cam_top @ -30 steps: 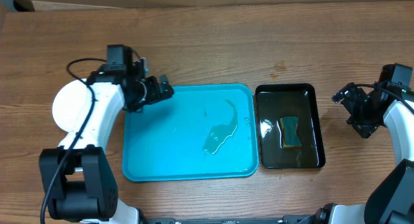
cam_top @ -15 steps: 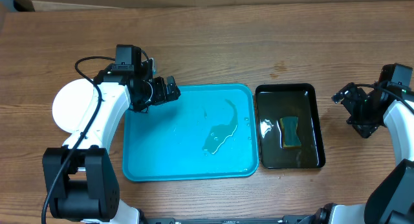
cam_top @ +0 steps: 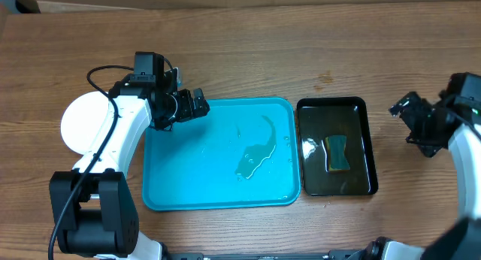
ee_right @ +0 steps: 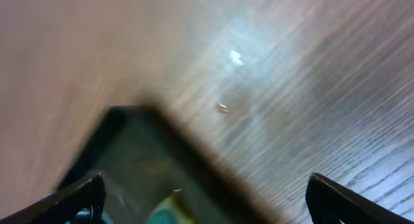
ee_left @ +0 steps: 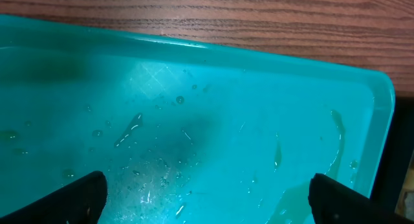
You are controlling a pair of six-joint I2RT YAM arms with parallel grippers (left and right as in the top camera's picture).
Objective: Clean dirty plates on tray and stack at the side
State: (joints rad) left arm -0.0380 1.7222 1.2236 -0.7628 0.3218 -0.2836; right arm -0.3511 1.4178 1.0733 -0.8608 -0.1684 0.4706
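Wooden surface (cam_top: pixel 240 57), overhead view. The turquoise tray (cam_top: pixel 173 185) lies at the middle, long side running left to right. A shallow greenish puddle (cam_top: pixel 255 153) sits right of the tray's centre, with a thin streak curving up from it. The left wrist view shows fine droplets (ee_left: pixel 139 120) scattered across the tray floor.

Plates (cam_top: pixel 79 123): on the bare surface, left of the turquoise tray and apart from it. They show as one white round disc, its right edge hidden under the left arm (cam_top: pixel 124 128). Cannot tell how many lie there.

Left end effector (cam_top: pixel 197 106): above the tray's far left corner, pointing right. In the wrist view its two dark fingertips (ee_left: pixel 84 198) stand at opposite edges of the frame, jaws wide apart, with only wet tray floor between them.

Black tray (cam_top: pixel 361 110): just beside the turquoise tray's right rim, glossy and holding liquid. A green-yellow sponge (cam_top: pixel 337 153) lies in it, slightly right of centre.

Right end effector (cam_top: pixel 406 123): off to the right of the black tray, well apart from it, above bare wood. Jaws spread wide and holding nothing. Its wrist view is blurred, showing wood grain and one corner of the black tray (ee_right: pixel 129 159).
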